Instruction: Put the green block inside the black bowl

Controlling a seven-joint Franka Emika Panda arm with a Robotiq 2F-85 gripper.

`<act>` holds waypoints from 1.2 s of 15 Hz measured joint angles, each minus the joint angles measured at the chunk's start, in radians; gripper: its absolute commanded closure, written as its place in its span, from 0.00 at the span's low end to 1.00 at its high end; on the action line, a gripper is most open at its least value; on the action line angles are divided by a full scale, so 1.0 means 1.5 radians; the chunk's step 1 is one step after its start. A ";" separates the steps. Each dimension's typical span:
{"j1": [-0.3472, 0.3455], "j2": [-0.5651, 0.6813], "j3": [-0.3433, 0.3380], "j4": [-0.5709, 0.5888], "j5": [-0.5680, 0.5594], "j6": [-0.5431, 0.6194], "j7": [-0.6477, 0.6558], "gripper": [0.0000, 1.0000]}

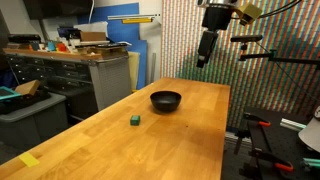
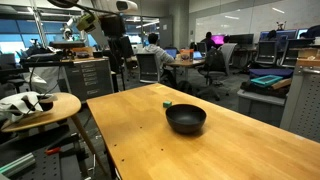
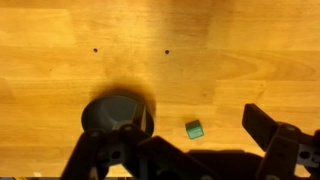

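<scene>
The green block is a tiny dark green cube on the wooden table, a short way from the black bowl. Both also show in an exterior view, block and bowl, and in the wrist view, block to the right of the bowl. My gripper hangs high above the table's far end, well clear of both; it also shows in an exterior view. In the wrist view its fingers are spread wide with nothing between them.
The wooden table has two small dark holes. A yellow tape mark lies near one corner. A round side table with white objects stands beside it. Workbenches, chairs and a camera rig surround the table.
</scene>
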State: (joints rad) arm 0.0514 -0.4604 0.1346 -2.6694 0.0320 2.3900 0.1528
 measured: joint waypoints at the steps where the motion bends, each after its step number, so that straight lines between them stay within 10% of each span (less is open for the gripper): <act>1: 0.000 0.000 0.000 0.001 0.000 0.000 0.000 0.00; 18: 0.000 0.009 0.002 0.001 0.000 0.003 0.021 0.00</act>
State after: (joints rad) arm 0.0514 -0.4471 0.1373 -2.6681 0.0314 2.3951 0.1838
